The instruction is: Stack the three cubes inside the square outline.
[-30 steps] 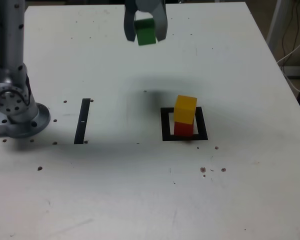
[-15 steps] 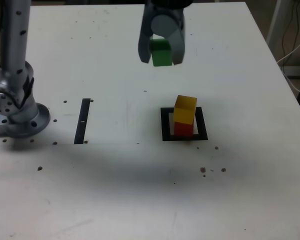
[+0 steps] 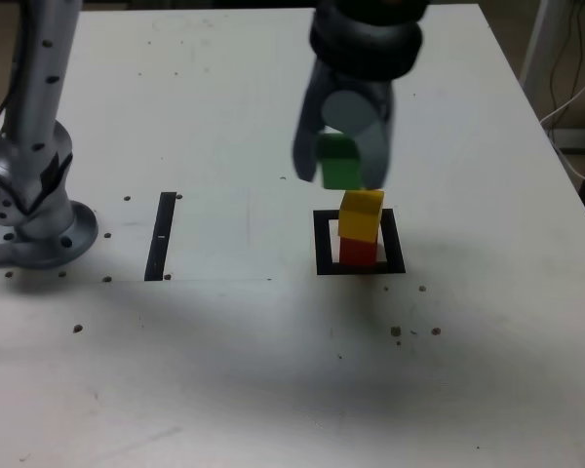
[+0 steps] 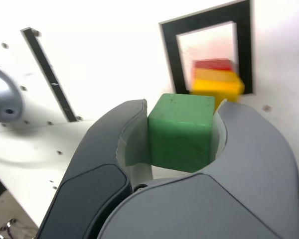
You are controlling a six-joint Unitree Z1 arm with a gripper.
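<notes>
Green cube point(image 3: 340, 164) gripped, stack to the right in exterior view.
Gripper point(image 3: 341, 168) clamped on green by two opposite side faces, good hold, keep it; looks light, stiff, maybe slick, unlikely fragile; yellow point(image 3: 361, 215) sits on red point(image 3: 358, 252), inside square point(image 3: 395, 241), same handling, loose stack could topple if nudged.
</notes>
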